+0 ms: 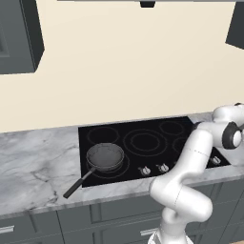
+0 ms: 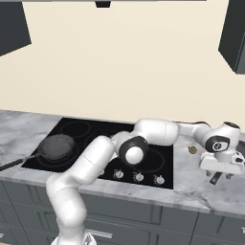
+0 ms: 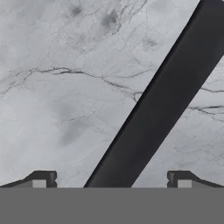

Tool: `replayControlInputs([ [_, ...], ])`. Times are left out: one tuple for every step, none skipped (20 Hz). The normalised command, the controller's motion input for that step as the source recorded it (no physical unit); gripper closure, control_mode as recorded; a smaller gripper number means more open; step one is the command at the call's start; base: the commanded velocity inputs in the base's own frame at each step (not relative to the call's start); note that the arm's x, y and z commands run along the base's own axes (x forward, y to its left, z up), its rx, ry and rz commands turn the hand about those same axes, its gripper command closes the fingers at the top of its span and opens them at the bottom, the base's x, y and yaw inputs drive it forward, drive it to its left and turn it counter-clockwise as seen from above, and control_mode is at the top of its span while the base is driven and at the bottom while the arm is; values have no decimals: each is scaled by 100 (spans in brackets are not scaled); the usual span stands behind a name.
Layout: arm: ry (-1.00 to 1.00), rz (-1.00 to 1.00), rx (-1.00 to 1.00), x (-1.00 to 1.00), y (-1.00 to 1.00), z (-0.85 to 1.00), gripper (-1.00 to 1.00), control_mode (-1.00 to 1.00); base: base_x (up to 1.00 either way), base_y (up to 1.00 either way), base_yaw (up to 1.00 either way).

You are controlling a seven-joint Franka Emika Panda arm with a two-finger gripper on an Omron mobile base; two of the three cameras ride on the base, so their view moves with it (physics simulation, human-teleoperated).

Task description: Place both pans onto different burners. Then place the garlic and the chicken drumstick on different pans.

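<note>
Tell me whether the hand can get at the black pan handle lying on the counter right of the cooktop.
Probably yes. The hand hangs open just above the pan handle, a finger tip on each side, with bare marble counter around it and nothing between.

Plenty tucked out of sight here!
The arm's forearm [image 2: 158,131] covers much of the cooktop [image 2: 72,131], hiding several burners. In the hand view a black handle [image 3: 162,96] runs off the top edge, its pan unseen. A small tan lump [image 2: 192,150] on the counter [image 2: 201,186] is too tiny to identify. The left pan's handle [image 2: 14,162] is clipped by the frame edge.
</note>
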Motion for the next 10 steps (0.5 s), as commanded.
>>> replayControlInputs([
  [0,0,0,2,-9,-20,-100,-100,0,0,0],
  [1,0,0,2,-4,-19,-100,-100,0,0,0],
  [1,0,0,2,0,-16,-100,-100,0,0,0],
  [2,0,0,5,0,-17,-100,-100,0,0,0],
  [2,0,0,6,0,-14,-100,-100,0,0,0],
  [1,0,0,6,0,-16,-100,-100,0,0,0],
  [2,0,0,0,0,-14,-100,-100,0,0,0],
  [3,0,0,0,0,-11,-100,-100,0,0,0],
  [1,0,0,0,0,-10,100,-100,0,0,0],
  [3,0,0,0,0,0,100,-100,0,0,0],
])
